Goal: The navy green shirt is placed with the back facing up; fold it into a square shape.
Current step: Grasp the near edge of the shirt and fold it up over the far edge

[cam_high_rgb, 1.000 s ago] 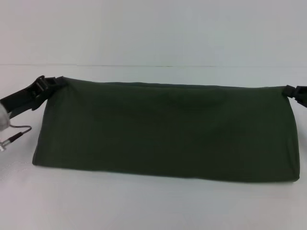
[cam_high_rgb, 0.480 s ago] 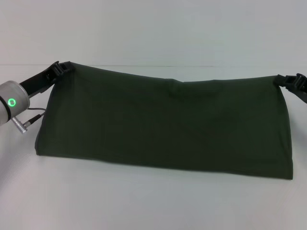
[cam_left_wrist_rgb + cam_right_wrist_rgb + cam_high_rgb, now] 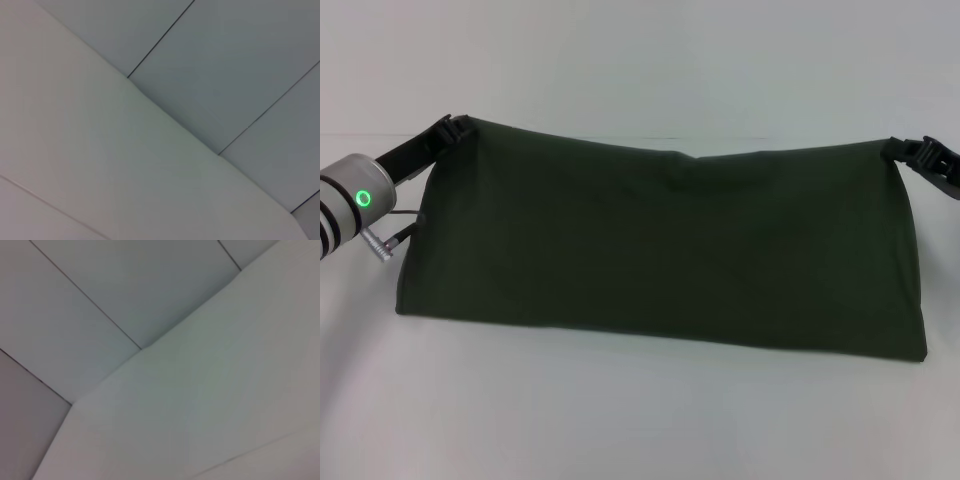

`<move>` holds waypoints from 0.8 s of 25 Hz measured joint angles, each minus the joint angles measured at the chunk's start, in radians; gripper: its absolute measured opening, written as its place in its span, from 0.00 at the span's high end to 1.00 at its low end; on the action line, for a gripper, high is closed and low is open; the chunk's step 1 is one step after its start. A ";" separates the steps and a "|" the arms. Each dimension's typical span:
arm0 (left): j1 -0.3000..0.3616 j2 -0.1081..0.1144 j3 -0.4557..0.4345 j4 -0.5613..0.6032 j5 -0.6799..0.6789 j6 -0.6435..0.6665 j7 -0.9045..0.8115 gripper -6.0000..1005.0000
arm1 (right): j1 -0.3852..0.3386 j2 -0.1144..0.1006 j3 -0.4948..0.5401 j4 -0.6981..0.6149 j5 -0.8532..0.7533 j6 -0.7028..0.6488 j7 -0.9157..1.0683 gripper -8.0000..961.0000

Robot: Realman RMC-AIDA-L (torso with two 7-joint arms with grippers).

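2 corners of the navy green shirt [image 3: 660,250] are pinched, by my left end effector [image 3: 453,127] and right end effector [image 3: 910,150], its lower edge on the table [image 3: 620,420]. Only the head view shows this; both wrist views show just pale panels.

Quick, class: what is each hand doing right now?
Left hand: closed on the shirt, at its upper left corner.
Right hand: closed on the shirt's upper right corner.
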State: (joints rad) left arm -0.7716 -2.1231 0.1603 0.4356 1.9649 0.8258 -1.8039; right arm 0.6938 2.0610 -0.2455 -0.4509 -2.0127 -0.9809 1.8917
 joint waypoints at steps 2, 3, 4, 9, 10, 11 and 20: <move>-0.003 0.000 0.002 0.000 -0.017 0.000 0.004 0.96 | 0.000 0.001 0.000 0.000 0.017 0.001 -0.003 0.99; -0.004 -0.001 0.002 0.000 -0.025 -0.001 0.010 0.96 | 0.000 0.001 0.000 0.000 0.022 0.002 -0.005 0.99; -0.007 -0.001 0.003 0.000 -0.032 -0.002 0.018 0.96 | 0.000 0.001 0.000 0.000 0.024 0.005 -0.007 0.99; -0.022 -0.030 0.014 0.000 -0.080 -0.059 0.096 0.96 | 0.011 0.013 -0.001 0.015 0.026 0.044 -0.047 0.99; -0.025 -0.034 0.017 -0.002 -0.092 -0.069 0.116 0.96 | 0.014 0.017 -0.001 0.018 0.026 0.056 -0.057 0.99; -0.028 -0.038 0.019 -0.010 -0.110 -0.081 0.144 0.96 | 0.017 0.020 -0.001 0.021 0.026 0.066 -0.066 0.99; -0.041 -0.041 0.017 -0.118 -0.351 -0.133 0.424 0.96 | 0.034 0.025 -0.002 0.060 0.067 0.145 -0.139 0.99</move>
State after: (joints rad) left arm -0.8126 -2.1637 0.1776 0.3180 1.6144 0.6929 -1.3800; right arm 0.7282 2.0862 -0.2470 -0.3905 -1.9457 -0.8364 1.7527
